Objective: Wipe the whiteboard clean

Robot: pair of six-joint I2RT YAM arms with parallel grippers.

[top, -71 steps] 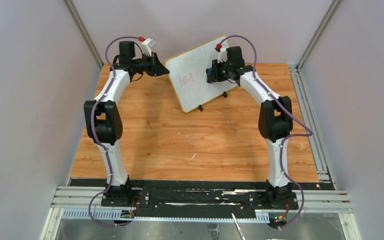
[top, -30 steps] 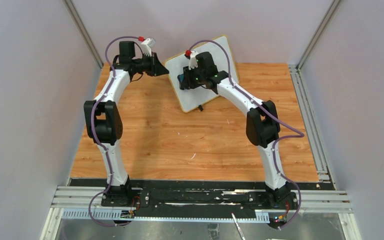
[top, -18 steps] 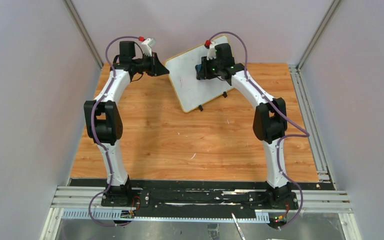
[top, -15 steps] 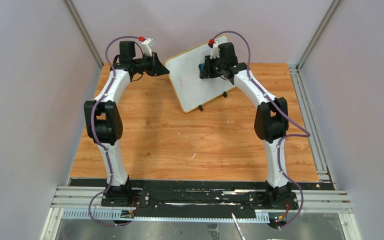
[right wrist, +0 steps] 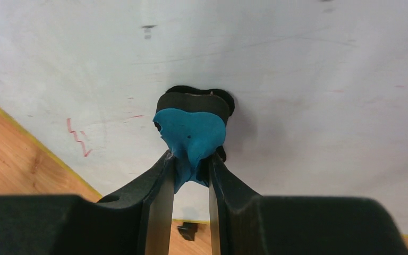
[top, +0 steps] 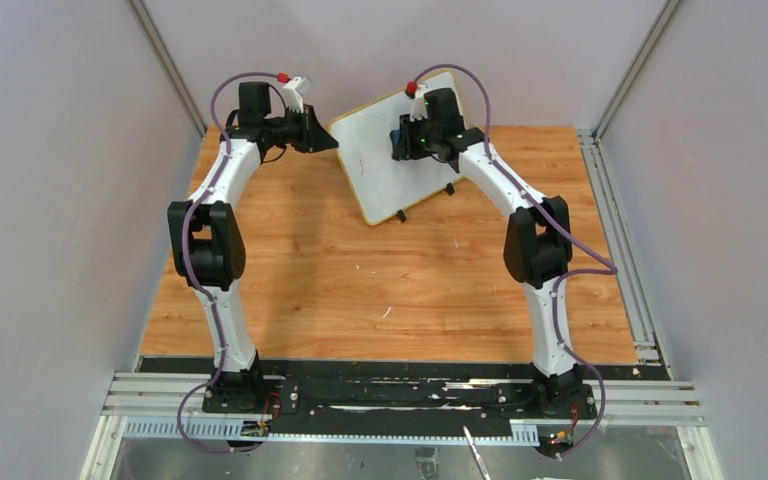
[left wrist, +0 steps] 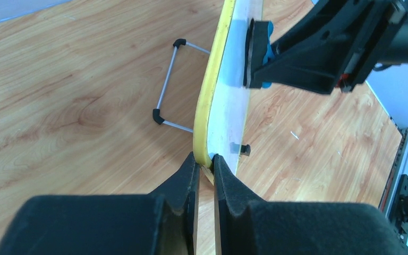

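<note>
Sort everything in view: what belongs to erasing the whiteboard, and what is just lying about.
Job: whiteboard; red mark on it; blue eraser in the right claw; left claw clamping the board's edge.
Lying about: thin stick at the bottom of the top view; white scrap on the table.
</note>
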